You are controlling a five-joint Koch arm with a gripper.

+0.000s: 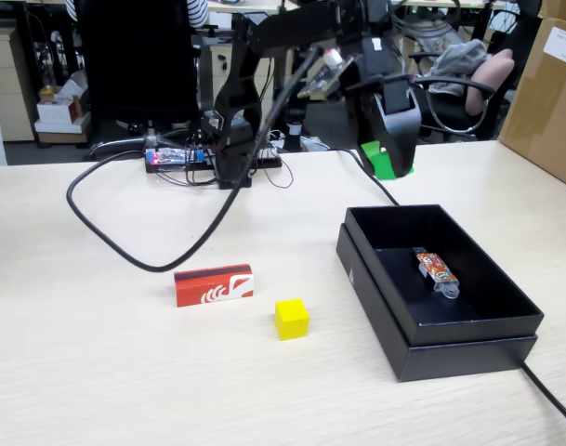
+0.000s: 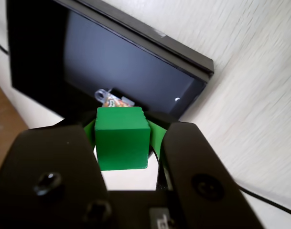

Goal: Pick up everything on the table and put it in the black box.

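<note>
The pincer (image 2: pixel 122 143) is clamping the green cube (image 2: pixel 121 138); it should release only once centred above the black box (image 1: pixel 468 327) below.

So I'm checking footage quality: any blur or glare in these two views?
Wrist view: the table is streaked with motion blur, while the green cube in the hand stays sharp. Fixed view: even light, soft shadows, the black box crisp, no strong glare.
</note>
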